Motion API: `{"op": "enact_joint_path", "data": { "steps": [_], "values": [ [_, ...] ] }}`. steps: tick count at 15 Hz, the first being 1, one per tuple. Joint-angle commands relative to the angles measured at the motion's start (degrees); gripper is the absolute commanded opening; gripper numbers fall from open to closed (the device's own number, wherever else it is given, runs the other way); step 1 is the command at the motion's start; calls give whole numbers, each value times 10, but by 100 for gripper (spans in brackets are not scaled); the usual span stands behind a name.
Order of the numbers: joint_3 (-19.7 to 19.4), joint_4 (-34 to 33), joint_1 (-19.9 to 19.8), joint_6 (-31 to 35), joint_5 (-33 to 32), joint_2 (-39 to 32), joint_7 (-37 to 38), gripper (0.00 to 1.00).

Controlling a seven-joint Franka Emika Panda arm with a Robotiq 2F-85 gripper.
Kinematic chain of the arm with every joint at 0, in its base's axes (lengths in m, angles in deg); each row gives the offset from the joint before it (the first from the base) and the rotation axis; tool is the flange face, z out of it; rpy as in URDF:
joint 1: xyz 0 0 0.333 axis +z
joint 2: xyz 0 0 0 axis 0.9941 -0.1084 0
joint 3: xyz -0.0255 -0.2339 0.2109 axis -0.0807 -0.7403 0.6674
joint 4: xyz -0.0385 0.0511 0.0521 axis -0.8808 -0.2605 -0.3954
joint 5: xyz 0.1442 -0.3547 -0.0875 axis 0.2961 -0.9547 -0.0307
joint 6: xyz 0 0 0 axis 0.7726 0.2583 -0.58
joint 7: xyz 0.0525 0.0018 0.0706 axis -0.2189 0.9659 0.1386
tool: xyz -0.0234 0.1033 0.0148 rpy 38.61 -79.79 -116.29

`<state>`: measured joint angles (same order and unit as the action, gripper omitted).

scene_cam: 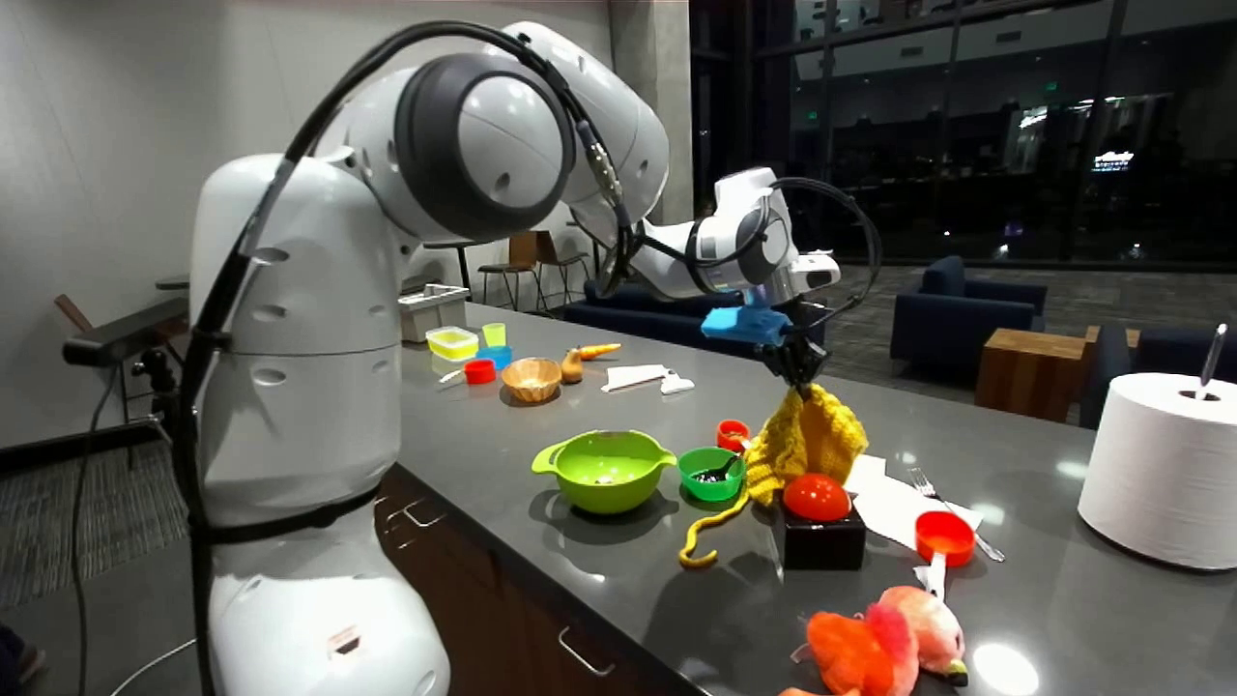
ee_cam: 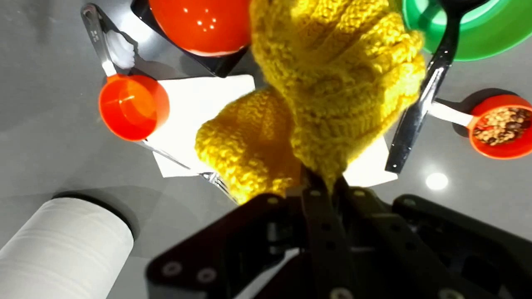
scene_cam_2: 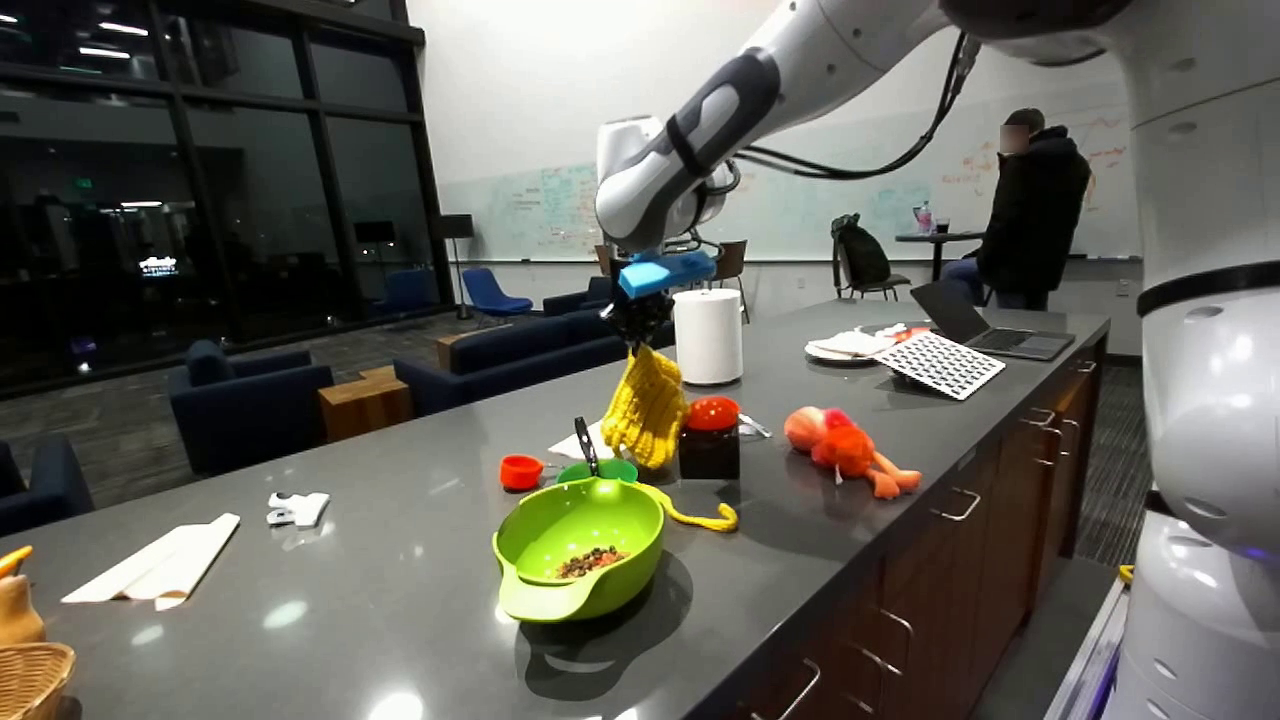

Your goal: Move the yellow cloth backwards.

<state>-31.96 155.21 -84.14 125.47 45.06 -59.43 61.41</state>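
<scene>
The yellow knitted cloth (scene_cam: 821, 435) hangs from my gripper (scene_cam: 799, 383), which is shut on its upper part. In an exterior view the cloth (scene_cam_2: 645, 412) hangs as a folded drape between the green cup and the black box with a red dome. Its yellow string trails onto the counter. In the wrist view the cloth (ee_cam: 345, 95) is pinched between the black fingertips (ee_cam: 326, 180) and spreads into two flaps. How far its lower edge is from the counter is hard to tell.
The red-domed black box (scene_cam: 823, 541) and the green cup (scene_cam: 710, 474) with a black spoon flank the cloth. A lime bowl (scene_cam_2: 580, 550), red measuring cups (ee_cam: 134, 109), a fork, napkins, a paper roll (scene_cam: 1165, 474) and a plush toy (scene_cam_2: 845, 445) stand around.
</scene>
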Motion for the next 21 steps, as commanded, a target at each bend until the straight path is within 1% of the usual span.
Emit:
{"op": "enact_joint_path", "data": {
  "steps": [1, 4, 5, 6, 7, 9, 12, 13, 14, 16, 18, 21],
  "values": [
    [-22, -113, 11, -56, -1, -92, 2, 1],
    [-29, -193, 11, -109, 20, -154, -11, 1],
    [-30, -211, 10, -127, 26, -166, -15, 31],
    [-30, -223, 9, -145, 31, -174, -20, 32],
    [-28, -227, 7, -158, 40, -175, -28, 36],
    [-27, -212, 6, -170, 48, -162, -36, 49],
    [-25, -150, 6, -161, 55, -110, -48, 69],
    [-22, -126, 2, -163, 66, -86, -57, 77],
    [-21, -105, 0, -166, 72, -66, -65, 83],
    [-21, -53, -5, -190, 89, -14, -83, 97],
    [-29, 1, -7, -219, 85, 38, -74, 100],
    [-36, 90, -21, -241, 101, 123, -75, 100]
  ]
}}
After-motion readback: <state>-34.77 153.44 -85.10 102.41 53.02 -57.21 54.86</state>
